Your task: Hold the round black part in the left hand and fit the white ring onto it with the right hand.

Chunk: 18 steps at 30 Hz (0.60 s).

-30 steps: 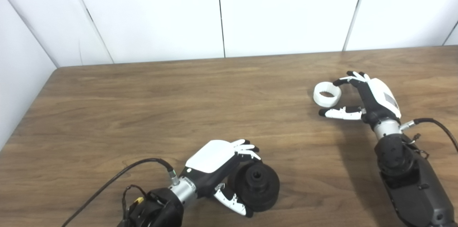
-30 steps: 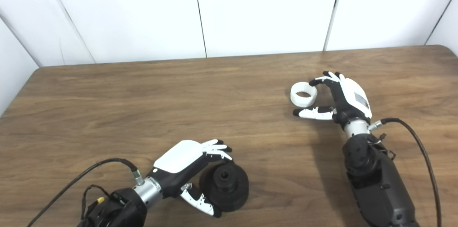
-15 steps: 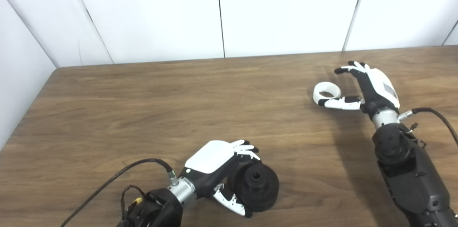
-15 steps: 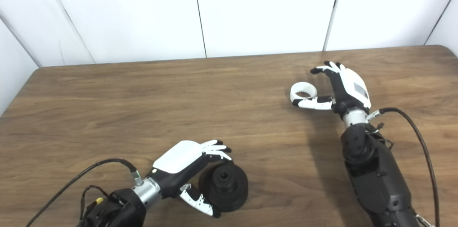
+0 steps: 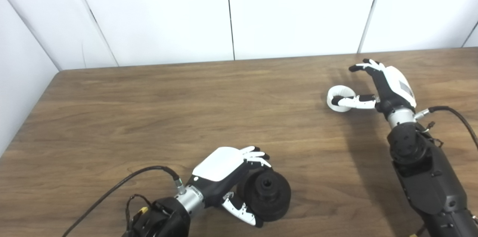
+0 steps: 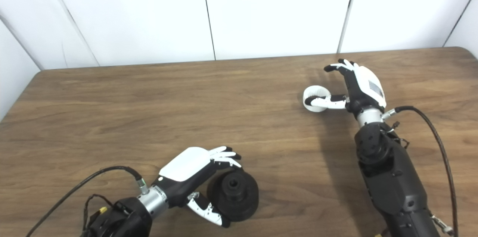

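A brown wooden table (image 5: pixel 157 110) stands against seemingly white wall panels (image 5: pixel 298 9).

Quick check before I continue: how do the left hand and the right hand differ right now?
The left hand is curled round the round black part at the near edge of the table; the right hand is spread open at the far right. The left hand holds its part; the right hand has not closed on the white ring, though its thumb lies across it. Both have white backs and dark fingertips.
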Each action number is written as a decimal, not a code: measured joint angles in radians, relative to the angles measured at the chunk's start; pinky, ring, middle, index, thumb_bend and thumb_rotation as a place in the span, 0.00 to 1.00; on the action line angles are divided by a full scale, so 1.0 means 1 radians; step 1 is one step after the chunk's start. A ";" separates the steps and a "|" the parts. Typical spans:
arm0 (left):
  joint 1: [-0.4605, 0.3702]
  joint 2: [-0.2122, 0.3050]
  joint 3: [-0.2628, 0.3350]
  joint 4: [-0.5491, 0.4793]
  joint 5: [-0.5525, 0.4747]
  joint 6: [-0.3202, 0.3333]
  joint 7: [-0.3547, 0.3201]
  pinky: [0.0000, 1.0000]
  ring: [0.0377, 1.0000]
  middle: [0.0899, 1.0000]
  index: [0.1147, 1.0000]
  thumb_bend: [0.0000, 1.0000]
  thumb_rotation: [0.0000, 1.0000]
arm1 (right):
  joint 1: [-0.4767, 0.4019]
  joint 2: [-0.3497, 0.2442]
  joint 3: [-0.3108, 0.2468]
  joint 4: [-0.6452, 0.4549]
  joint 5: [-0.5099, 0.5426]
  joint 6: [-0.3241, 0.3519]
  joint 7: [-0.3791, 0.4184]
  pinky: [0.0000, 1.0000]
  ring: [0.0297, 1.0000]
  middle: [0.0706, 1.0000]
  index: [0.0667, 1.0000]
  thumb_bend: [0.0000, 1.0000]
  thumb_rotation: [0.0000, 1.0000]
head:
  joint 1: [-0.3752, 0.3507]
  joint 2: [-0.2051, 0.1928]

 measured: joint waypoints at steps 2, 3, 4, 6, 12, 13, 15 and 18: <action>0.000 0.000 0.002 0.000 0.000 -0.001 0.000 0.87 0.96 0.89 0.66 0.90 0.23 | 0.000 -0.003 0.000 0.005 0.000 0.000 0.002 0.88 0.98 0.93 0.75 0.89 0.35 | 0.000 0.000; 0.000 0.000 0.002 0.000 0.000 -0.001 0.000 0.87 0.96 0.89 0.67 0.90 0.23 | 0.000 -0.004 0.000 0.005 0.000 0.000 0.002 0.88 0.98 0.93 0.75 0.89 0.35 | 0.000 0.000; 0.000 0.000 0.002 0.000 -0.001 -0.001 0.000 0.87 0.96 0.89 0.67 0.90 0.24 | -0.001 -0.005 0.001 0.006 0.000 0.000 0.003 0.87 0.98 0.93 0.75 0.89 0.35 | 0.000 0.002; 0.000 -0.001 0.003 0.000 -0.001 -0.002 0.000 0.87 0.96 0.89 0.67 0.90 0.24 | -0.001 -0.008 0.003 0.009 0.000 0.000 0.004 0.87 0.98 0.93 0.75 0.89 0.35 | 0.000 0.002; 0.000 -0.001 0.003 0.000 0.000 -0.001 -0.004 0.87 0.96 0.89 0.67 0.90 0.24 | -0.003 -0.009 0.013 0.025 -0.001 0.000 0.005 0.89 0.99 0.93 0.75 0.90 0.35 | 0.003 0.003; 0.000 -0.001 0.003 -0.001 0.000 -0.001 -0.006 0.87 0.96 0.89 0.67 0.90 0.24 | -0.004 -0.010 0.016 0.030 -0.001 0.000 0.005 0.89 0.99 0.94 0.75 0.90 0.35 | 0.005 0.003; 0.000 -0.001 0.004 -0.002 0.001 -0.001 -0.009 0.87 0.96 0.89 0.67 0.90 0.24 | -0.004 -0.014 0.019 0.032 -0.001 0.000 0.008 0.89 0.99 0.94 0.75 0.90 0.35 | 0.005 0.003; 0.000 -0.002 0.006 -0.003 0.000 0.000 -0.011 0.86 0.96 0.89 0.67 0.91 0.23 | -0.005 -0.020 0.021 0.033 0.000 0.000 0.008 0.89 0.99 0.94 0.75 0.90 0.36 | 0.005 0.003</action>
